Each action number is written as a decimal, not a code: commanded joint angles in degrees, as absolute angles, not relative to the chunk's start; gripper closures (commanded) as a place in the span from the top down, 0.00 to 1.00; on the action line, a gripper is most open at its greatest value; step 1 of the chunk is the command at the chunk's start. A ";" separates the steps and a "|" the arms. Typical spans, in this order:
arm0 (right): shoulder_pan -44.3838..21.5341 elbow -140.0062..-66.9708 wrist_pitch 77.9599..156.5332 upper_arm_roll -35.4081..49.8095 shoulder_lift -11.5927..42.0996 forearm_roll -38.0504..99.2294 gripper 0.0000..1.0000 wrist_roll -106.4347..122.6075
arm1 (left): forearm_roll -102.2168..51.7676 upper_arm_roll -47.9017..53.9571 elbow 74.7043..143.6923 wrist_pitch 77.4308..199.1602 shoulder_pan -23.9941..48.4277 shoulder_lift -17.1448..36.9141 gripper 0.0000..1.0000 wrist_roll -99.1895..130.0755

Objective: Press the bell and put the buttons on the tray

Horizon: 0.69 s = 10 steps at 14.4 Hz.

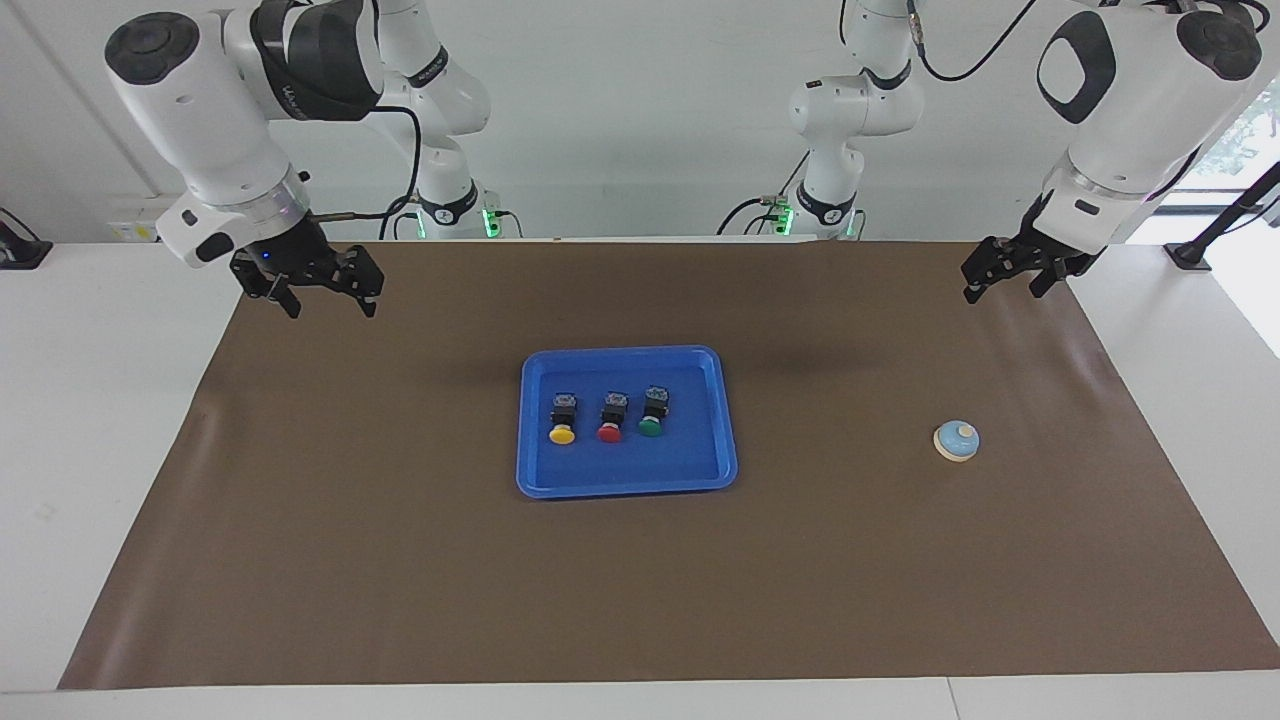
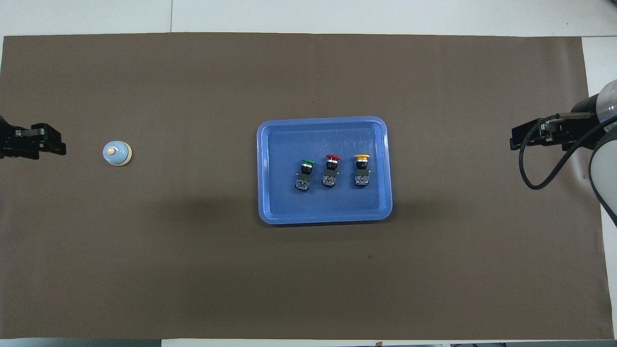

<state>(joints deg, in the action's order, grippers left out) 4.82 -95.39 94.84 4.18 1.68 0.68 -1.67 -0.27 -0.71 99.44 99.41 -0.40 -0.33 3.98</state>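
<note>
Sitting mid-frame on the matte brown mat (image 1: 400, 560): glossy blue tray (image 1: 627, 484) with rounded corners, holding three blocky black buttons (image 1: 607, 416), caps yellow, red, green. Domed pale-blue bell (image 1: 956, 440) at right. Right gripper (image 1: 322, 298) upper left, fingers apart. Left gripper (image 1: 1002, 281) upper right, finger state unclear.

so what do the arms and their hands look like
Both arms are glossy white with rounded joints and dark grey or black caps and panels. Each ends in a black two-finger hand: the right hand hangs under a silver wrist ring with a small blue light, the left hand under a white wrist. Black cables loop along both arms.
</note>
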 commanded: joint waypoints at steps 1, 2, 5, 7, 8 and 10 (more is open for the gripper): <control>5.80 -96.86 94.75 5.10 0.18 0.26 1.00 -0.62 | -0.09 -0.53 101.43 103.79 -1.40 3.57 0.00 0.81; 5.80 -96.68 94.57 5.10 -0.17 0.35 1.00 -0.62 | -0.09 -0.53 101.43 106.24 -1.15 6.04 0.00 0.10; 5.80 -96.68 94.57 5.10 -0.26 0.35 1.00 -0.62 | -0.09 -0.62 103.09 114.94 -1.67 11.94 0.00 0.09; 5.80 -96.68 94.57 5.10 -0.26 0.35 1.00 -0.62 | -0.09 -0.62 104.75 119.60 -1.93 14.32 0.00 -0.09; 5.80 -96.68 94.57 5.10 -0.26 0.35 1.00 -0.62 | -0.09 -0.62 106.77 122.32 -2.37 14.24 0.00 -0.26; 5.80 -96.68 94.57 5.10 -0.26 0.35 1.00 -0.62 | -0.09 -0.62 108.01 124.36 -2.81 14.85 0.00 -0.44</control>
